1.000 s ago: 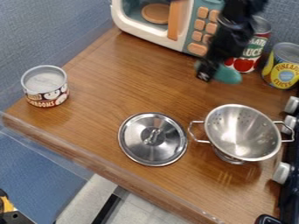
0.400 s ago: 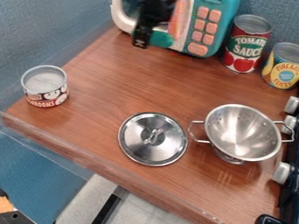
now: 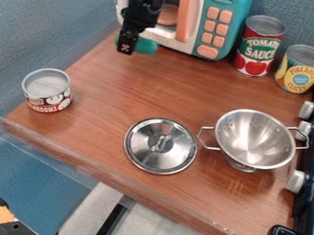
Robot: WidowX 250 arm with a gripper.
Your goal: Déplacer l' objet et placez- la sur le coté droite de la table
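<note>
Near the table's back left, in front of the toy microwave, my black gripper hangs over the wood, shut on a green object. The object pokes out on both sides of the gripper, mostly to the right; its middle is hidden behind the fingers. Whether it touches the tabletop I cannot tell.
A toy microwave stands at the back, beside a tomato can and a pineapple can. A mushroom can is at left, a metal lid front centre, a colander at right, next to a stove's knobs.
The gripper has travelled left across the front of the microwave, carrying the green object from near the tomato can to the back left. The cans, lid and colander have stayed put.
</note>
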